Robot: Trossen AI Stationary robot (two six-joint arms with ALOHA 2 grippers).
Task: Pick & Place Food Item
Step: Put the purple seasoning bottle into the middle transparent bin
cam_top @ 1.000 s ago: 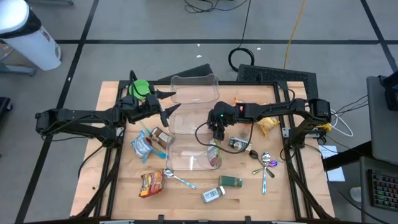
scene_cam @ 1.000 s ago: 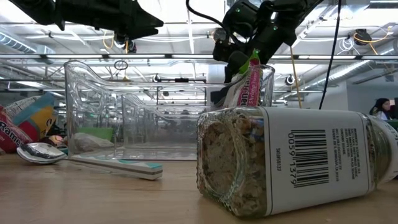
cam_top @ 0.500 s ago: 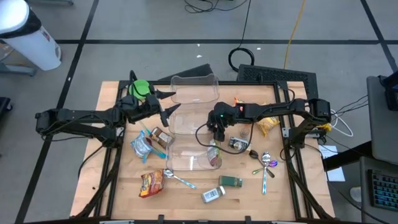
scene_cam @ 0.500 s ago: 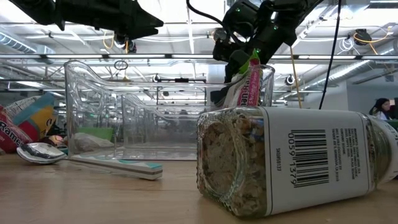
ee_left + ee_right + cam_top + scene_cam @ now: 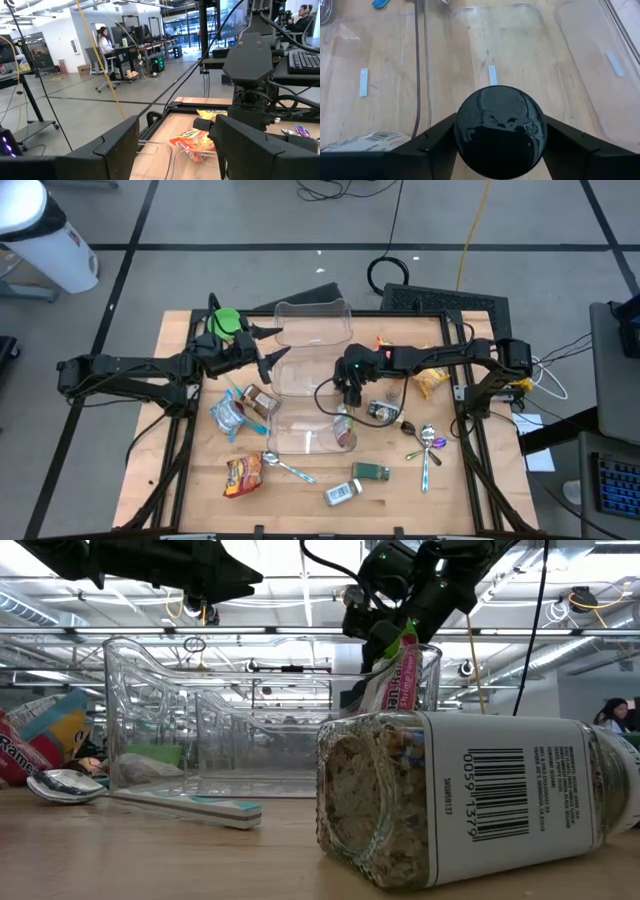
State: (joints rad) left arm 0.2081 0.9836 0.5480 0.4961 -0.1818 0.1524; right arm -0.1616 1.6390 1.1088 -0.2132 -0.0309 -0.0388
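Note:
Three clear tubs stand in a row mid-table; the near one [image 5: 290, 442] holds the food item [image 5: 345, 426], a pink-and-green labelled thing that leans against the tub's right wall [image 5: 400, 675]. My right gripper [image 5: 347, 390] hangs over that tub's far right corner, slanting down, at the item's upper end [image 5: 384, 638]. In its wrist view a glossy black round top [image 5: 501, 125] fills the space between the fingers. My left gripper [image 5: 272, 347] waits open and level beside the far tubs' left side, with nothing between its fingers [image 5: 175, 150]. My right gripper has the item's black round top [image 5: 470, 125] between its two fingers, whose inner sides meet it on either side. The fingers come slanting down from the table's far right. The item stands tilted inside the near tub, its lower end hidden behind the jar in front.
A glass spice jar [image 5: 470, 800] lies on its side near the front edge, with a spoon [image 5: 65, 785] to its left. Around the tubs lie snack bags [image 5: 242, 475], a yellow bag [image 5: 432, 382], a small jar [image 5: 383, 412], spoons [image 5: 430, 442] and a green lid [image 5: 228, 322].

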